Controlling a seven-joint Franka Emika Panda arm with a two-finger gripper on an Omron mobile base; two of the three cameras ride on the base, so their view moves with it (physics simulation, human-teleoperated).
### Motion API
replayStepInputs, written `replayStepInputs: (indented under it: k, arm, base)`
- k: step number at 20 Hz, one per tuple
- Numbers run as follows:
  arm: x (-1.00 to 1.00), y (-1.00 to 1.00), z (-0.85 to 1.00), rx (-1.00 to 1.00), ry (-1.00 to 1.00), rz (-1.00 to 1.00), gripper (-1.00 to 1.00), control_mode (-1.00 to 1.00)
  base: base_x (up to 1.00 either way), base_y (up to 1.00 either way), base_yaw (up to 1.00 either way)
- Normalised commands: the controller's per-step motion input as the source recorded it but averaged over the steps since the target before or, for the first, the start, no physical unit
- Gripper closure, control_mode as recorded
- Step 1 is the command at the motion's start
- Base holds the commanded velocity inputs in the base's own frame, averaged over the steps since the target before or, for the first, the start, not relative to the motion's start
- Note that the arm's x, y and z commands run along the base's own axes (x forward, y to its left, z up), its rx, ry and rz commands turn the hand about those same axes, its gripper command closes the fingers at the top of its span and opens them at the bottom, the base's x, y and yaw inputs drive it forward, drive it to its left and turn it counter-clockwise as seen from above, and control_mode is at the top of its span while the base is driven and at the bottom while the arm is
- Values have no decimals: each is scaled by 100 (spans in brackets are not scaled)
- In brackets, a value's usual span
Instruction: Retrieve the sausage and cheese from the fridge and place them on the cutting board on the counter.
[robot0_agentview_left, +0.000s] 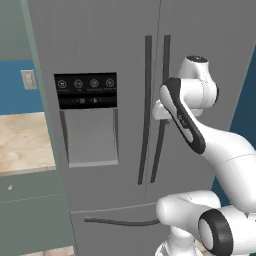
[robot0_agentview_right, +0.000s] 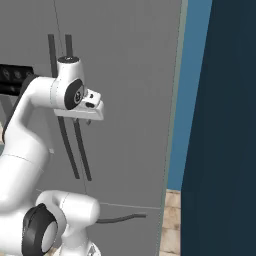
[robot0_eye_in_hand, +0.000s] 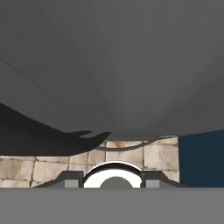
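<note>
The grey fridge (robot0_agentview_left: 110, 45) stands close in front of me with both doors and the bottom drawer shut. The sausage and the cheese are hidden, and the cutting board is out of view. A strip of the beige counter (robot0_agentview_left: 22, 140) shows at the left over grey-green cabinet fronts. My gripper (robot0_agentview_right: 85, 121) points down along the right door, just right of the two dark bar handles (robot0_agentview_right: 70, 145). In the hand view my gripper (robot0_eye_in_hand: 112, 177) has its fingertips (robot0_eye_in_hand: 72, 178) apart with nothing between them.
The black dispenser panel (robot0_agentview_left: 86, 91) sits on the left door. The curved drawer handle (robot0_agentview_left: 120, 221) runs low across the fridge. A tall dark blue panel (robot0_agentview_right: 225, 125) stands close on the right. Tan floor tiles (robot0_eye_in_hand: 131, 157) lie below the fridge.
</note>
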Motion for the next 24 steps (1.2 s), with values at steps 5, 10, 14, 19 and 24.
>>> replayStepInputs:
  k: [5, 10, 14, 19, 24]
  arm:
    - [0, 0, 0, 0, 0, 0, -100, 100]
    - [0, 0, 0, 0, 0, 0, -100, 100]
    - [0, 0, 0, 0, 0, 0, -100, 100]
    - [0, 0, 0, 0, 0, 0, -100, 100]
    - [0, 0, -4, 4, -16, 0, -100, -100]
  base:
    - [-34, 4, 1]
    - [-58, 23, 2]
    - [-63, 5, 0]
    - [-38, 11, 0]
    - [0, 0, 0]
